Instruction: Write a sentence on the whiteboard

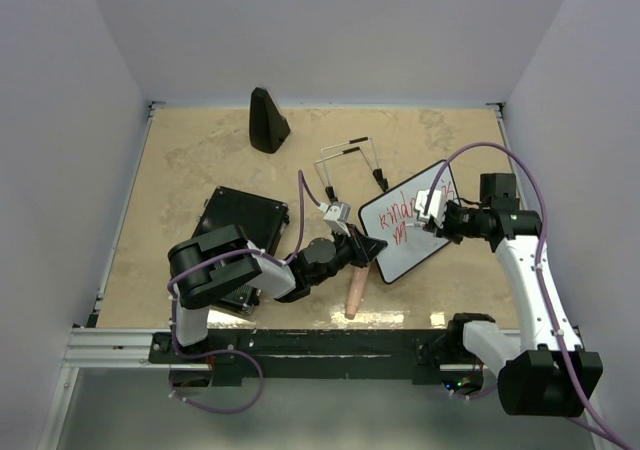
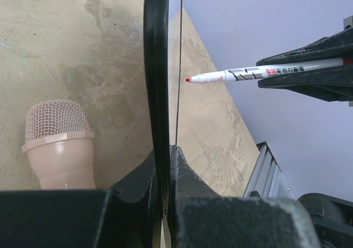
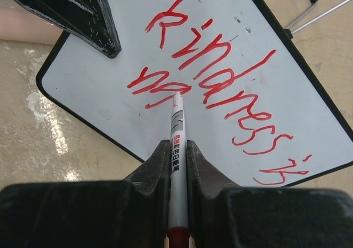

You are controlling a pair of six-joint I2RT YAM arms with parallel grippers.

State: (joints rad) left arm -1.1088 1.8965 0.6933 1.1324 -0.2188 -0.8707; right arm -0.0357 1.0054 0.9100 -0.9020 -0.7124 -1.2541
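On a mottled beige bench point(image 1: 200, 160) boxed by pale walls point(image 1: 350, 30) on three sides, with a metal rail point(image 1: 110, 345) along the near edge, two robot arms work a small whiteboard point(image 1: 420, 232) right of centre. The whiteboard stands tilted off the surface, its wire stand legs point(image 1: 345, 148) reaching back just behind it. The left arm lies low across the bench, elbow folded, and the left gripper point(image 1: 372, 250) is clamped on the board's near left edge; the left wrist view shows the black frame point(image 2: 156, 66) pinched between its fingers point(image 2: 187, 182). The right arm arches in from the right wall, and the right gripper point(image 1: 432, 213) is closed around a red-tipped marker point(image 3: 177, 132) whose tip meets a second line of red scrawl under "kindness is"; contact cannot be confirmed. A beige microphone point(image 1: 354, 295) lies by the near edge, just beside the board's corner. A black case point(image 1: 245, 220) sits under the left arm. A black cone-shaped object point(image 1: 267, 120) stands near the back wall, with open bench around it.
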